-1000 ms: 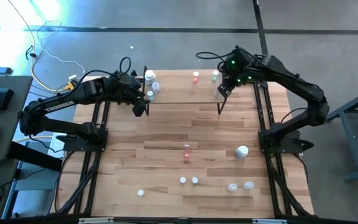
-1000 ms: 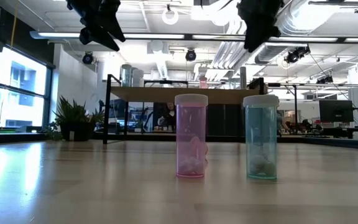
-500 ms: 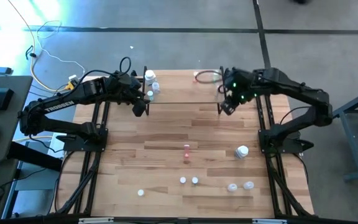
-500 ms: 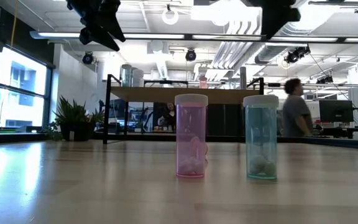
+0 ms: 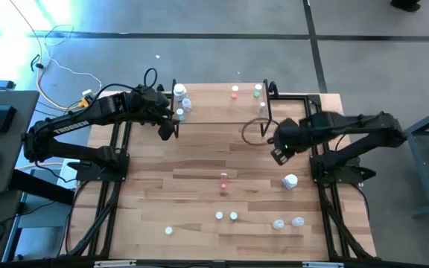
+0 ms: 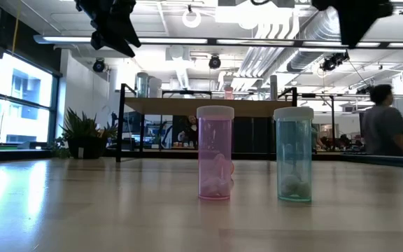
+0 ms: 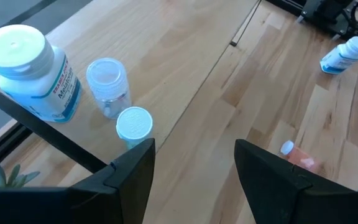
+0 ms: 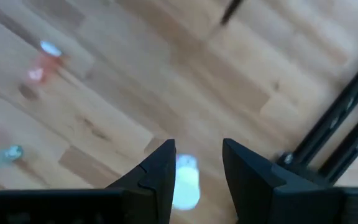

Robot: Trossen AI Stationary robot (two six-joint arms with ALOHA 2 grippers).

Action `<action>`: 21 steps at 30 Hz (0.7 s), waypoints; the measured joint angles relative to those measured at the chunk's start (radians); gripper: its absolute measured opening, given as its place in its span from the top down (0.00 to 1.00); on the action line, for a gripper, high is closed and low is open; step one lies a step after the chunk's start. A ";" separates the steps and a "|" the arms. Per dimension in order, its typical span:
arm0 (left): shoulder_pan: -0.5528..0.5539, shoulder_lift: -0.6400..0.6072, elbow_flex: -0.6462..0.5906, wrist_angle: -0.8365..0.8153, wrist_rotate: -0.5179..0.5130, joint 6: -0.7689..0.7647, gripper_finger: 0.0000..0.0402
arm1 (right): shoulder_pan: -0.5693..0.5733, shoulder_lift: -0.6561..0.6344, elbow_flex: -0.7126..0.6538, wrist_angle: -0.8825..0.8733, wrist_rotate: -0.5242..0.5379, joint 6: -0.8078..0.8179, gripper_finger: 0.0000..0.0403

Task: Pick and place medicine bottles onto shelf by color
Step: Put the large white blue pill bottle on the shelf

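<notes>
Big open workshop behind the table (image 5: pixel 199 160), a person walking past at the far right. My right gripper (image 5: pixel 278 154) has swung back off the shelf (image 5: pixel 222 104), fingers parted and empty, and now sits above the white bottle (image 5: pixel 290 181) standing near the table's right side, so that's probably my next grab. Pink (image 5: pixel 234 91) and green (image 5: pixel 258 90) bottles already stand on the shelf. Left gripper (image 5: pixel 168 128) hasn't budged, open by the shelf's left end.
</notes>
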 joint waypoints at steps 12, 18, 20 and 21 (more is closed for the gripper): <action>0.000 0.000 0.000 0.000 0.003 0.034 0.48 | 0.219 -0.110 -0.198 0.090 -0.050 0.366 0.69; 0.000 0.000 0.000 -0.004 0.008 0.035 0.48 | 0.266 -0.110 -0.241 0.101 -0.061 0.458 0.61; 0.000 0.000 0.000 -0.006 0.022 0.041 0.48 | 0.281 -0.110 -0.255 0.101 -0.061 0.485 0.56; 0.000 0.000 0.000 -0.006 0.029 0.049 0.48 | 0.286 -0.110 -0.265 0.101 -0.061 0.499 0.54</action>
